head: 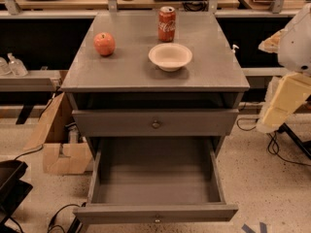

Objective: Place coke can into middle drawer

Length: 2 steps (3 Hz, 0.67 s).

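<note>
The coke can (pixel 166 24), red with white script and a silver top, stands upright at the back of the grey cabinet top (pixel 121 67). The middle drawer (pixel 155 188), the cabinet's lowest one, is pulled out and open, and its deep grey box is empty. Its small knob (pixel 156 221) shows on the front. My gripper (pixel 279 108) is the cream part at the right edge of the view. It hangs beside the cabinet above the height of its top, well apart from the can, and holds nothing I can see.
A red-orange apple (pixel 104 43) and a white bowl (pixel 170 56) sit on the cabinet top in front of the can. A shallower knobbed drawer front (pixel 155 124) above the open drawer is shut. Cardboard boxes (pixel 53 140) and cables lie on the floor at the left.
</note>
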Tool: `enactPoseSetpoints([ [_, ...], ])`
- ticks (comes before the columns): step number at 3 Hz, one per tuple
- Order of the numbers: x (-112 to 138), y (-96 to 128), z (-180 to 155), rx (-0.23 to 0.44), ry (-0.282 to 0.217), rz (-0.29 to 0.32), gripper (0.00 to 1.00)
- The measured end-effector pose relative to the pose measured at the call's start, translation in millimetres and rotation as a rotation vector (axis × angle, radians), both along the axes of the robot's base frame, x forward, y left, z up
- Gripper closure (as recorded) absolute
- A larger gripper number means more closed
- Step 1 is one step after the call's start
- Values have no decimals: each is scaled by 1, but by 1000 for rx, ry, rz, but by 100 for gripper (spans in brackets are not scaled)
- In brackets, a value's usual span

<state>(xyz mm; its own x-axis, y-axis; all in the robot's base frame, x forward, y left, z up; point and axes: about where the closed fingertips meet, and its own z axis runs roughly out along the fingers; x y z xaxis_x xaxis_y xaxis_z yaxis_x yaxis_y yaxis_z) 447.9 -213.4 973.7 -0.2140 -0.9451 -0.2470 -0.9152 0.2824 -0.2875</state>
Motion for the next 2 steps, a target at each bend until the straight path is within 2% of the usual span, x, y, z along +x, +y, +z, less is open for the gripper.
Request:
enactPoseSetpoints([
  [1,57,5,-4,104,-115,0,0],
  [2,158,-6,5,313,-306,-36,0],
])
